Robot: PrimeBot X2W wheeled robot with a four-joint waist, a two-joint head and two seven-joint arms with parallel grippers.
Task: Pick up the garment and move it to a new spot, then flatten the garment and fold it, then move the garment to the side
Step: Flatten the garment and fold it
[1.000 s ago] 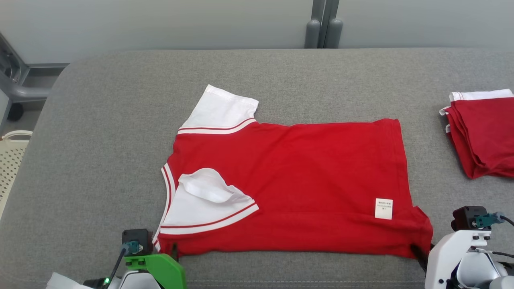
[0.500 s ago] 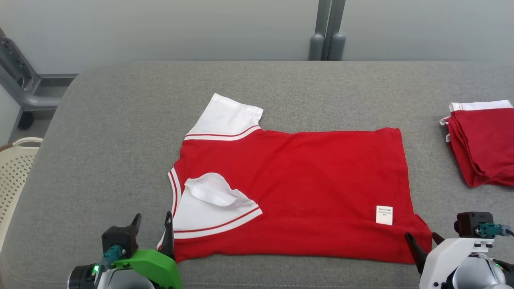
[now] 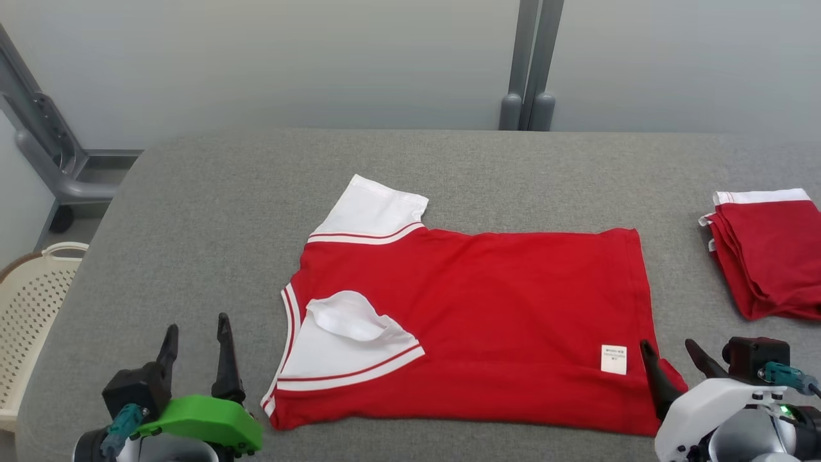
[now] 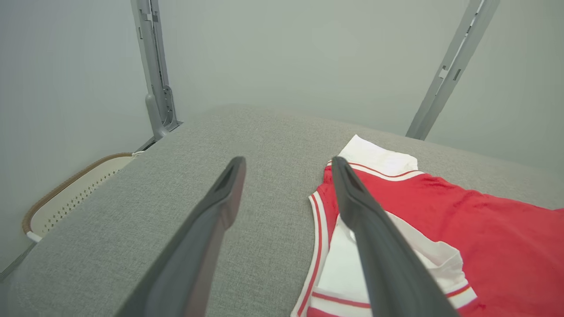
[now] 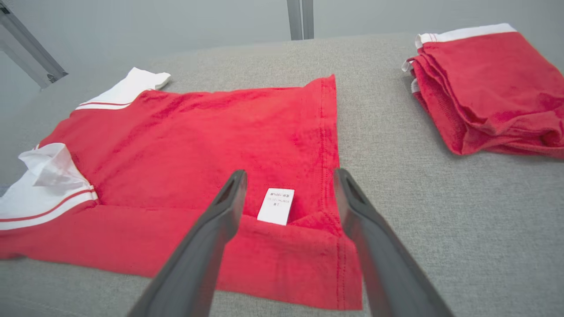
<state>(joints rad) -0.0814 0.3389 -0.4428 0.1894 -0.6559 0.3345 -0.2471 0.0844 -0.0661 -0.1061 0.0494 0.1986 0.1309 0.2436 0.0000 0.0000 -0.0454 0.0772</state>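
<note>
A pale perforated basket (image 3: 25, 301) sits far left of the garment, beyond the edge of the grey surface (image 3: 192, 212). The left hand (image 3: 197, 324) hangs just left of the garment's collar end, fingers spread apart with nothing between them. The red garment (image 3: 487, 308) lies flat mid-surface with its near long edge folded over. One white sleeve (image 3: 372, 208) sticks out at its far side, and the other (image 3: 340, 346) is folded onto the red cloth. A white label (image 3: 614, 359) shows near its right hem. The right hand (image 3: 667, 344) is over the garment's near right corner, fingers open and empty. A folded red stack (image 3: 770, 256) lies well right of the garment.
</note>
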